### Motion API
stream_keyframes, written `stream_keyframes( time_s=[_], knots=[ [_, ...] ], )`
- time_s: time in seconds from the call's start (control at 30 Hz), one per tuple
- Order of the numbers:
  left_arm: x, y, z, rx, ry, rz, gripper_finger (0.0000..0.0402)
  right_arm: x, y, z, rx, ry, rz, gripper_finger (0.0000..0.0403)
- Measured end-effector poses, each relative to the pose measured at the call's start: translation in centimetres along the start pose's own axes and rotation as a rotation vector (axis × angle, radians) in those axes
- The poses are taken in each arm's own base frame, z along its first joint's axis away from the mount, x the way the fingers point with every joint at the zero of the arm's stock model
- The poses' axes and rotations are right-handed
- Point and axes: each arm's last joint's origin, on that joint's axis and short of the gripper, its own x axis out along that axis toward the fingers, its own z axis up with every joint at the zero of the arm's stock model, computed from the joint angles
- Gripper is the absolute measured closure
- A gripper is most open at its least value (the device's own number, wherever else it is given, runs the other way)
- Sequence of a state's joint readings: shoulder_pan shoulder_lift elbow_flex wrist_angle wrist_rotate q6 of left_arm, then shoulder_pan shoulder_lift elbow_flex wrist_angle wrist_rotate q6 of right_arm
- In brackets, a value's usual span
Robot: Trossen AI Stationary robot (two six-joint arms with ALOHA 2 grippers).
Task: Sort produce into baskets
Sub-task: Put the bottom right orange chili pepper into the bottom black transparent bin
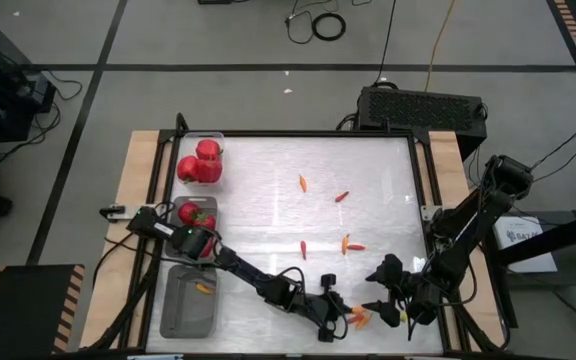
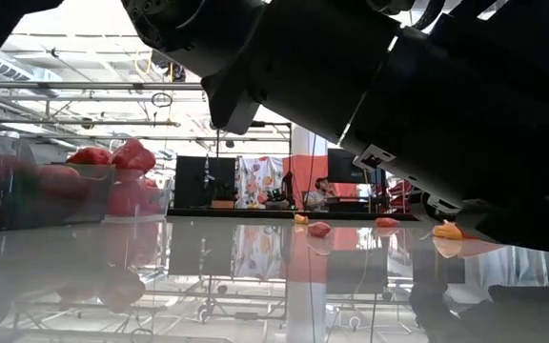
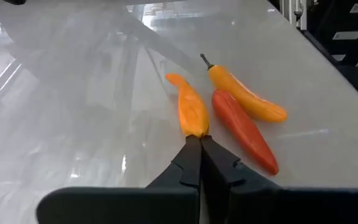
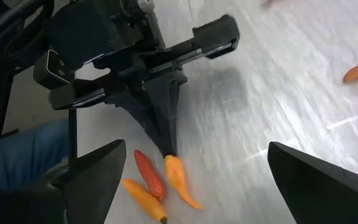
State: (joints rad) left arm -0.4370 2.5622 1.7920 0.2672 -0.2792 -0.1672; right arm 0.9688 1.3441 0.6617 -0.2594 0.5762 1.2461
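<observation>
Three small chilis lie together near the table's near edge (image 1: 358,318): an orange one (image 3: 190,109), a yellow-orange one (image 3: 244,96) and a red one (image 3: 244,130). My left gripper (image 1: 343,314) is shut on the orange chili, and it also shows in the right wrist view (image 4: 168,155). My right gripper (image 1: 376,290) is open and empty just right of the chilis, its fingers (image 4: 98,180) wide apart. Three baskets stand along the left edge. The far one (image 1: 200,160) holds red peppers, the middle one (image 1: 196,213) holds tomatoes, and the near one (image 1: 190,300) holds one chili (image 1: 203,288). My left gripper pinches the orange chili's near end (image 3: 196,129) between its two fingertips. The fingers slant down toward the table and lie along the chili. The chili stretches away from the fingertips low over the table; whether it is lifted clear I cannot tell.
Several more chilis lie loose on the table's middle (image 1: 303,183) (image 1: 341,197) (image 1: 303,249) (image 1: 348,243). The two grippers are close together by the near edge. A black box (image 1: 423,105) stands beyond the far edge. A person's blue trouser leg (image 4: 17,155) shows beside the table.
</observation>
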Motion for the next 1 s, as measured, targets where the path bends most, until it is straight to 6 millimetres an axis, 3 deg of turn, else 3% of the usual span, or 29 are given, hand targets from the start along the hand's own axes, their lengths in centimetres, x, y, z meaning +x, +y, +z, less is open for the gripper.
stream_keyframes(
  time_s=[0.23, 0.47, 0.67, 0.8, 1.0],
  knots=[
    [-2.5, 0.6, 3.2, 0.145, 0.075, 0.027, 0.0399, 0.0, -0.1, 0.2, -0.001, -0.061, -0.021, 0.0019],
    [-8.0, 0.8, 8.0, 0.200, 0.208, 0.017, 0.0400, 0.0, -0.2, 0.5, -0.014, -0.162, -0.059, 0.0019],
    [-15.8, -0.3, 10.6, 0.220, 0.436, -0.012, 0.0400, 0.0, -0.2, 0.7, -0.012, -0.182, -0.068, 0.0019],
    [-21.8, -1.2, 12.0, 0.142, 0.537, 0.003, 0.0400, 0.0, -0.2, 0.7, -0.014, -0.187, -0.069, 0.0019],
    [-29.7, -2.8, 11.3, -0.071, 0.746, 0.143, 0.0400, 0.0, -0.3, 0.8, -0.030, -0.227, -0.085, 0.0019]
  ],
)
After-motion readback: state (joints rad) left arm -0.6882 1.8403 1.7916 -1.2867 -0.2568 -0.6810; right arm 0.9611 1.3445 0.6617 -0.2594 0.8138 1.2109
